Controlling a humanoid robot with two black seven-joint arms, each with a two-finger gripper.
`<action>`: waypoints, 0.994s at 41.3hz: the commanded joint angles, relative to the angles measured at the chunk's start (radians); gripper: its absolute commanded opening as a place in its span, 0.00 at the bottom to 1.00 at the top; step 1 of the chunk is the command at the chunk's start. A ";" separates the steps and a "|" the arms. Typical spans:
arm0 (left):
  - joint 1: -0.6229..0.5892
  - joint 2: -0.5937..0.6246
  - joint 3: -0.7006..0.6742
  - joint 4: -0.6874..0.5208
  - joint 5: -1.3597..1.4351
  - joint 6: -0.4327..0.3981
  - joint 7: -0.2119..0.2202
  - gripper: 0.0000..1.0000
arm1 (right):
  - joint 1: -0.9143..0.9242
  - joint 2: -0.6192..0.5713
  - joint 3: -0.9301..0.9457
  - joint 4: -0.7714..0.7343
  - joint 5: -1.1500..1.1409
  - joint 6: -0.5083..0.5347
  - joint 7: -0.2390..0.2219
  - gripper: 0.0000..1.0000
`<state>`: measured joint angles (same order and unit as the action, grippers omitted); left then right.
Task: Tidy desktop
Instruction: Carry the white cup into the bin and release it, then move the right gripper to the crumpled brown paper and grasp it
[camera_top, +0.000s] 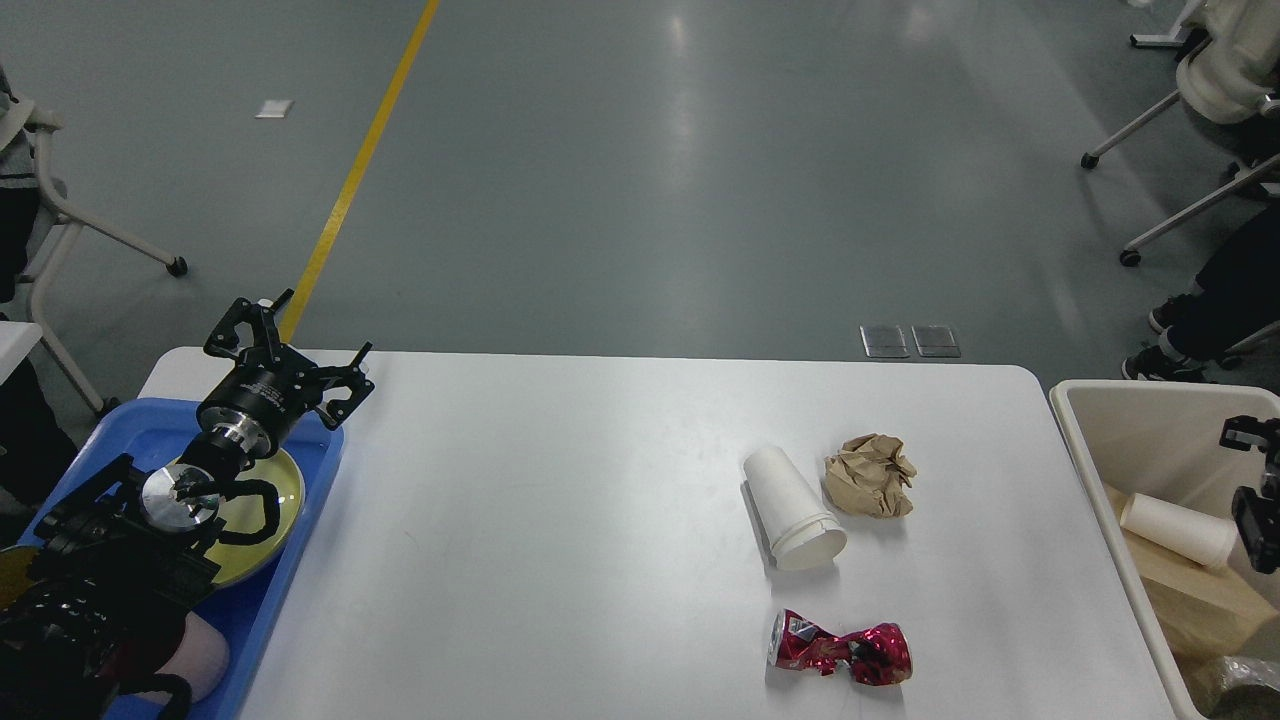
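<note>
The white desktop (560, 520) carries a white paper cup (793, 508) lying on its side, a crumpled brown paper ball (870, 475) and a crushed red can (840, 650). My left gripper (293, 350) is open and empty, held above the far corner of the blue tray (300, 520). My right gripper (1255, 480) shows only in part at the right edge, over the beige bin (1110, 500). A second white cup (1175, 528) lies inside the bin, its rim end against the gripper. The gripper no longer holds it.
The blue tray at the left holds a yellow-green plate (285, 500) and a pinkish object (195, 660), partly hidden by my left arm. The bin holds brown paper (1190, 600). Chairs and a person's legs (1230, 280) stand at the far right.
</note>
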<state>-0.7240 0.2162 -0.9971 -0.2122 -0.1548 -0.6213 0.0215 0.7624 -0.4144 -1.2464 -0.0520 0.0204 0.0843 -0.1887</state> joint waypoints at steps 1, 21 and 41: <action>0.000 0.000 0.000 0.000 0.000 0.000 0.000 1.00 | 0.055 0.003 0.005 0.006 0.001 0.000 0.000 1.00; 0.000 0.000 0.000 0.000 0.000 0.000 0.000 1.00 | 0.499 -0.013 1.055 0.371 0.121 0.018 0.014 1.00; 0.000 0.000 0.000 -0.001 0.000 0.000 0.001 1.00 | 0.488 -0.112 1.136 0.674 -0.123 0.156 0.018 1.00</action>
<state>-0.7240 0.2163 -0.9971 -0.2129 -0.1548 -0.6213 0.0228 1.1559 -0.4691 0.0198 0.4937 0.0751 0.1567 -0.1675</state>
